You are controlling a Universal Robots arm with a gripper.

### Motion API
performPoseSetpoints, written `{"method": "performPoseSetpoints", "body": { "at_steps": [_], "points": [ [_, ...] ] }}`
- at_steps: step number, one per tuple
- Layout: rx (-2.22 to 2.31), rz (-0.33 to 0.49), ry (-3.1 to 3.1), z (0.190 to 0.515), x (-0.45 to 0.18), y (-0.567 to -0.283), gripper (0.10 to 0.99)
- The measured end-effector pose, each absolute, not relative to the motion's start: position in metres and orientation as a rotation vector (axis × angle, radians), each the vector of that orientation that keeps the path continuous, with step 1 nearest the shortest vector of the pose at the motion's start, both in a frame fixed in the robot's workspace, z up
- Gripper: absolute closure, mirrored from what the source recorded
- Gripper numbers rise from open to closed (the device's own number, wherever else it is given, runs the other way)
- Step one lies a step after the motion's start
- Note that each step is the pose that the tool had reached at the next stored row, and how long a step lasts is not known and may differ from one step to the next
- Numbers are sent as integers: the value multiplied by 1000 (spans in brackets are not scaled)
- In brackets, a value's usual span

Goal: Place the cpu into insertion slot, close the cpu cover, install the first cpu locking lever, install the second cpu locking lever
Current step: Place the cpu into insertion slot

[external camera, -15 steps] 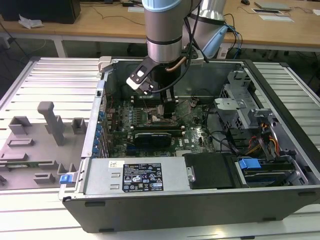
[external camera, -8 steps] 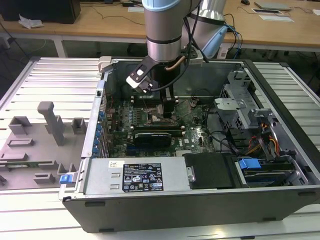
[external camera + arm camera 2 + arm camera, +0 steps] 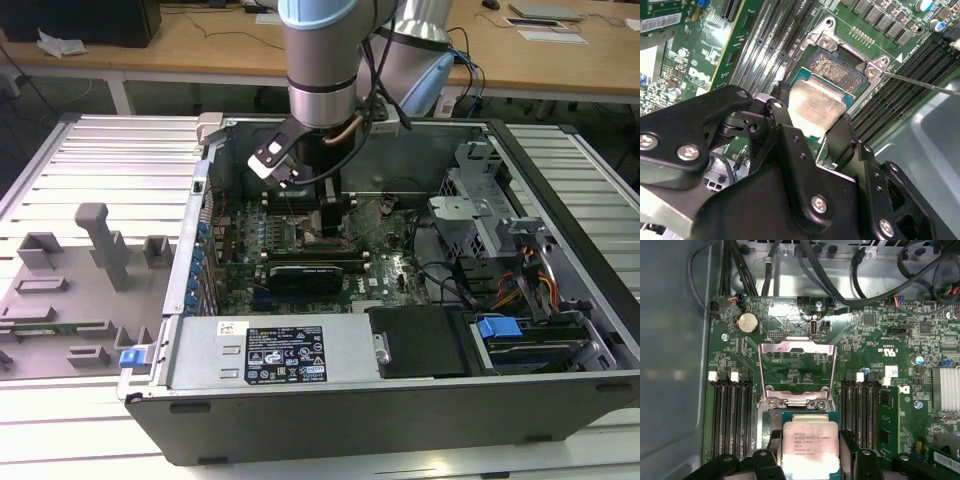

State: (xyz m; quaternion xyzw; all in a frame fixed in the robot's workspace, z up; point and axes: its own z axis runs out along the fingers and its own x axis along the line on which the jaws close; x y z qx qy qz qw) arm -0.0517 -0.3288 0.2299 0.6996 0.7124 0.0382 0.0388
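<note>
Exterior view: your black two-finger gripper hangs inside the open dark-grey computer case, over the middle of its green motherboard. Second wrist view: the jaws are clamped on the small silvery-beige square cpu, held partly over the black-framed insertion slot and, I judge, not yet seated. First wrist view: the thin silvery cpu cover stands flipped open; closing and locking are not yet done.

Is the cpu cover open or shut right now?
Open: the cpu cover stands swung up off the insertion slot, whose contacts lie bare.
</note>
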Motion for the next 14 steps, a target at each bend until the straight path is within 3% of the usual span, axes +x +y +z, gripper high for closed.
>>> {"method": "performPoseSetpoints", "body": {
  "at_steps": [14],
  "points": [
    [2146, 118, 2183, 213, -57, -320, 545]
  ]
}}
